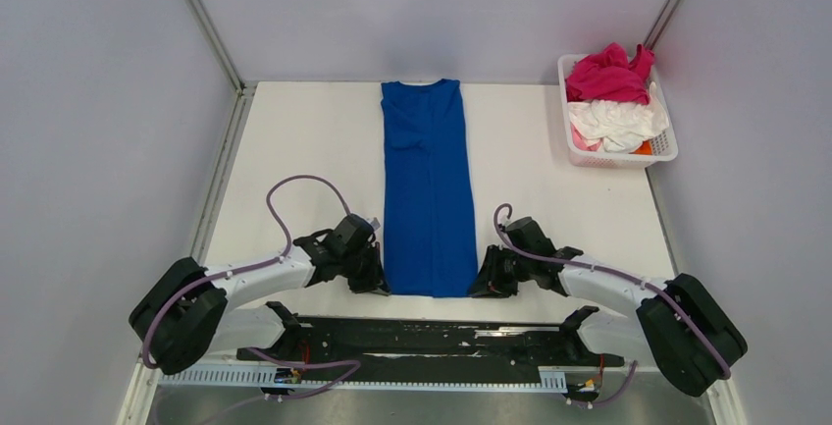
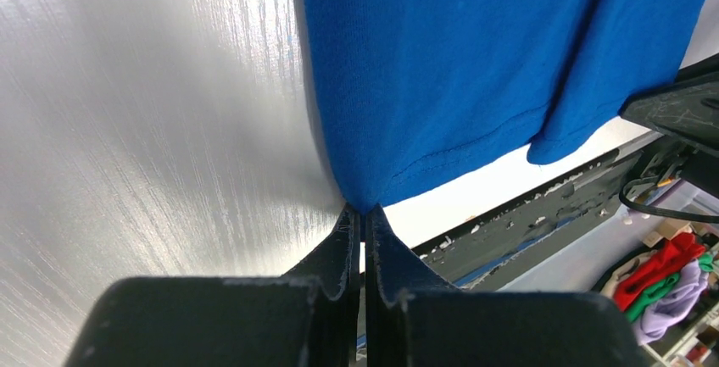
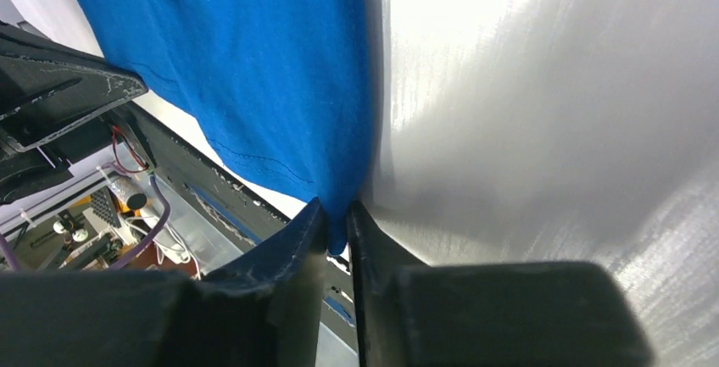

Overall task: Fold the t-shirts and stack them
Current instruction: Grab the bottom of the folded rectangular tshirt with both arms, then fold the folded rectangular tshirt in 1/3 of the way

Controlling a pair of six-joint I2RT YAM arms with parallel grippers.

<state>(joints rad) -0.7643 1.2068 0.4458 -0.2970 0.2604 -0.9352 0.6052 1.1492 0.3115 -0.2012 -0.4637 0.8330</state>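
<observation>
The royal blue t-shirt point(image 1: 428, 189) lies as a long narrow strip down the middle of the white table, sides folded in, collar at the far end; its print is hidden. My left gripper point(image 1: 377, 282) is shut on the strip's near left hem corner point(image 2: 360, 193). My right gripper point(image 1: 484, 286) is shut on its near right hem corner point(image 3: 337, 214). The magenta pink t-shirt point(image 1: 606, 74) and the white t-shirt point(image 1: 618, 121) lie crumpled in the white lattice basket point(image 1: 669, 149) at the far right.
Grey walls close the table on the left, back and right. A black rail point(image 1: 422, 339) runs along the near edge between the arm bases. Something orange point(image 1: 643, 148) peeks out in the basket's near corner.
</observation>
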